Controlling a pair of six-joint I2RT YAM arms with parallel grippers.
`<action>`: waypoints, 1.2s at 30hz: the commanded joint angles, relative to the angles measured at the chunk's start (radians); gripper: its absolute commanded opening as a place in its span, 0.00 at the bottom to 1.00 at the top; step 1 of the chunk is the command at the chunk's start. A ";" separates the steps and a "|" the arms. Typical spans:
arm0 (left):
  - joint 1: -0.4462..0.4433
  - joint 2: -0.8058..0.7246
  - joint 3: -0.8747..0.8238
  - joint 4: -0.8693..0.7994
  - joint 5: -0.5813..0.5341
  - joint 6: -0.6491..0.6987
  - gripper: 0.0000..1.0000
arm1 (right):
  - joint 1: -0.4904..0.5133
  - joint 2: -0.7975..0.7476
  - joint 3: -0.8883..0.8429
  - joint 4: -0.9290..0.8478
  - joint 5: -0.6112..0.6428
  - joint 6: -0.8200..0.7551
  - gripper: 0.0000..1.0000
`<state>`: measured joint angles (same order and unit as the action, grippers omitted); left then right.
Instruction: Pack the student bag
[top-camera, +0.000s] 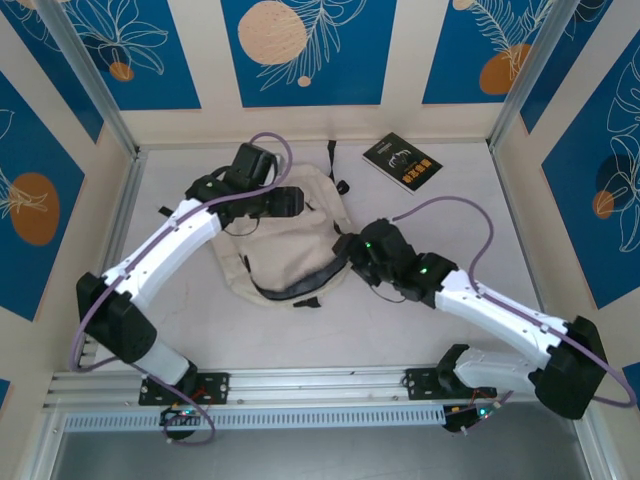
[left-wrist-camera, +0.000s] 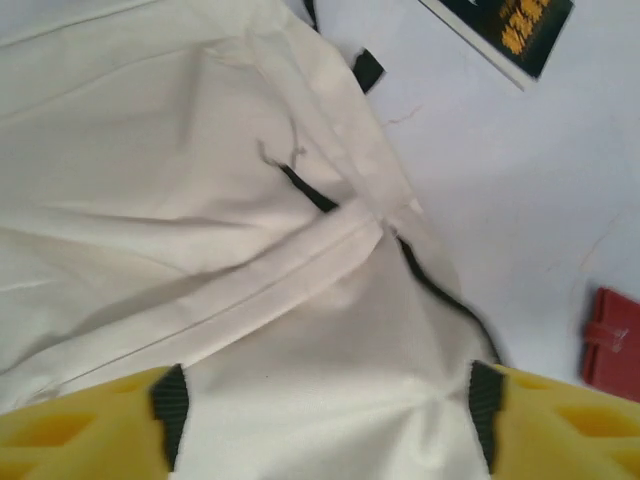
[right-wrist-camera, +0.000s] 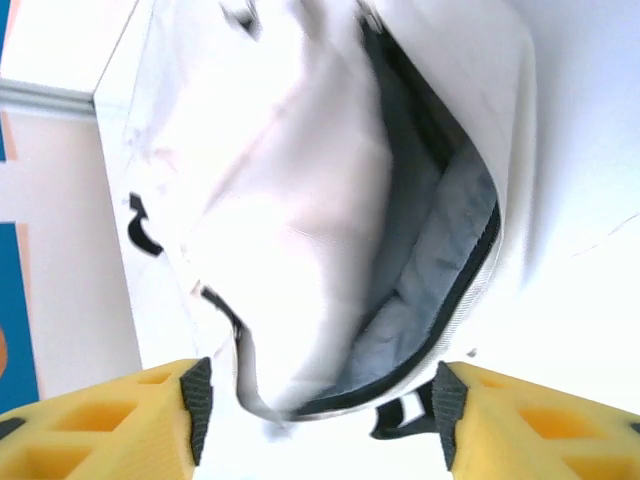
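Task item: soft cream canvas backpack (top-camera: 285, 245) with black straps, lying slumped on the white counter (top-camera: 450, 215), centre of the top view, between the two arms.
Backpack, left wrist view: creased cream cloth (left-wrist-camera: 200, 200) fills the left and centre of the frame; a folded seam runs diagonally and short black trim shows along it.
Backpack, right wrist view: the main zip opening (right-wrist-camera: 430, 250) gapes at centre right, with black zip tape round its edge and grey lining inside.
Left tool: over the upper part of the backpack in the top view (top-camera: 283, 202). Its own camera shows the yellow fingers with black pads spread wide (left-wrist-camera: 325, 400), with slack cloth beneath them and nothing clamped.
Right tool: at the backpack's right edge in the top view (top-camera: 350, 250). Jaws are wide apart (right-wrist-camera: 315, 400), straddling the lower end of the zip opening; not gripping.
Book: flat black rectangular book with orange cover lettering (top-camera: 402, 162), upper centre-right on the counter, apart from the backpack; its corner shows at the top right of the left wrist view (left-wrist-camera: 505, 30).
Unidentified: flat red piece (left-wrist-camera: 612, 345) at the right edge of the left wrist view, on the counter; cannot tell what it is.
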<state>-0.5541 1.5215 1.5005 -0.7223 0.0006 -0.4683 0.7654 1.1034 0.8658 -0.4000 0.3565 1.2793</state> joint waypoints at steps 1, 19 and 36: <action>0.051 -0.097 -0.060 0.006 0.022 -0.018 0.85 | -0.101 -0.037 0.069 -0.184 0.025 -0.152 0.68; 0.174 -0.193 -0.206 -0.011 -0.038 0.041 1.00 | -0.764 0.599 0.458 -0.027 -0.250 -0.294 0.64; 0.210 -0.166 -0.230 -0.002 0.004 0.034 1.00 | -0.830 1.102 0.923 -0.185 -0.301 -0.169 0.58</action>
<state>-0.3618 1.3457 1.2804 -0.7303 -0.0177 -0.4419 -0.0612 2.1773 1.7466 -0.4973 0.0662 1.0817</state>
